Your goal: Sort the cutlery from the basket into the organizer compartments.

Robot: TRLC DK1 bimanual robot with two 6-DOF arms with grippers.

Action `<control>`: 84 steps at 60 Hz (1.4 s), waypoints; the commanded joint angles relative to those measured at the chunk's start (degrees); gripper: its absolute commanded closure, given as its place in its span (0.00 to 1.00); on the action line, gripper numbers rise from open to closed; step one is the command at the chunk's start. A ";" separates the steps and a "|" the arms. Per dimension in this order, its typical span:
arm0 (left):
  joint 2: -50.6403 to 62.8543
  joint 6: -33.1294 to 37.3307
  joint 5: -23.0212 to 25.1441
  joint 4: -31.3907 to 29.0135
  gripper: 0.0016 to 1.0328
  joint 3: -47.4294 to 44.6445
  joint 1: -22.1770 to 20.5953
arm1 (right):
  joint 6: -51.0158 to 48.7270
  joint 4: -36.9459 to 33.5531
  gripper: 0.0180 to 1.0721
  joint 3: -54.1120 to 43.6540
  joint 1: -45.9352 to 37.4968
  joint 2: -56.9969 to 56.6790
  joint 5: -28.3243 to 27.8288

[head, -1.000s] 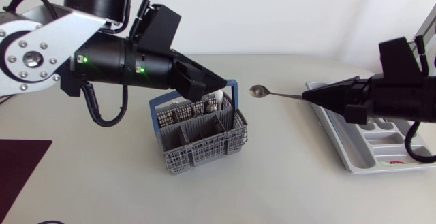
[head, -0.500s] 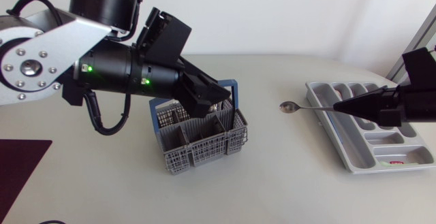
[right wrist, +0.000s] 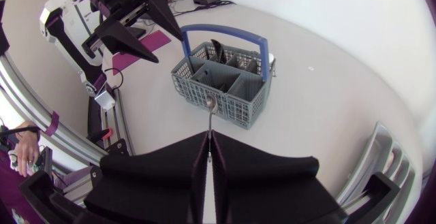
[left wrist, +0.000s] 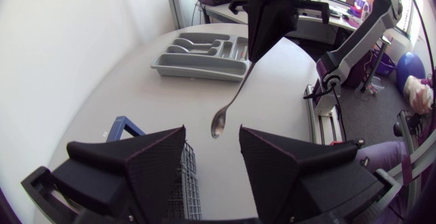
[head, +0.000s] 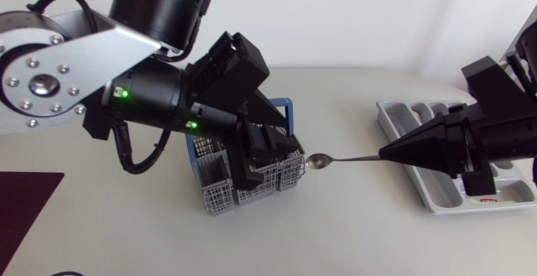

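My right gripper (head: 384, 153) is shut on the handle of a silver spoon (head: 336, 159). It holds the spoon level, with the bowl pointing at the grey basket (head: 216, 196), which has a blue handle. In the right wrist view the spoon (right wrist: 210, 112) sticks straight out from the shut fingers (right wrist: 194, 163) toward the basket (right wrist: 225, 81). My left gripper (head: 267, 152) hangs open over the basket and hides much of it. In the left wrist view the spoon's bowl (left wrist: 218, 123) hangs just ahead of the gap between the open fingers (left wrist: 153, 156), touching neither. The grey organizer (head: 436, 194) lies at the far right.
The organizer (left wrist: 201, 64) holds some cutlery in its compartments. A dark mat (head: 21, 205) lies at the table's front left corner. Bare tabletop lies between the basket and the organizer.
My right gripper carried the spoon toward the organizer, then back toward the basket and nearer the front. My left arm swung right and down over the basket.
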 commanded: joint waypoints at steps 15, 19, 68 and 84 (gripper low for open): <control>4.61 8.56 2.23 -4.65 0.42 2.32 -4.59 | 1.20 2.79 0.94 -0.07 9.24 -0.11 1.48; 5.31 9.09 2.32 -5.09 0.42 2.40 -5.03 | 1.73 2.88 0.94 -0.07 11.35 -0.19 2.10; 7.86 9.44 3.46 -5.27 0.67 2.67 -5.47 | 5.16 5.42 0.94 -1.30 18.73 -1.60 5.09; 8.04 9.44 3.55 -5.44 0.78 2.58 -5.65 | 5.07 5.95 0.94 -2.00 18.82 -2.21 5.35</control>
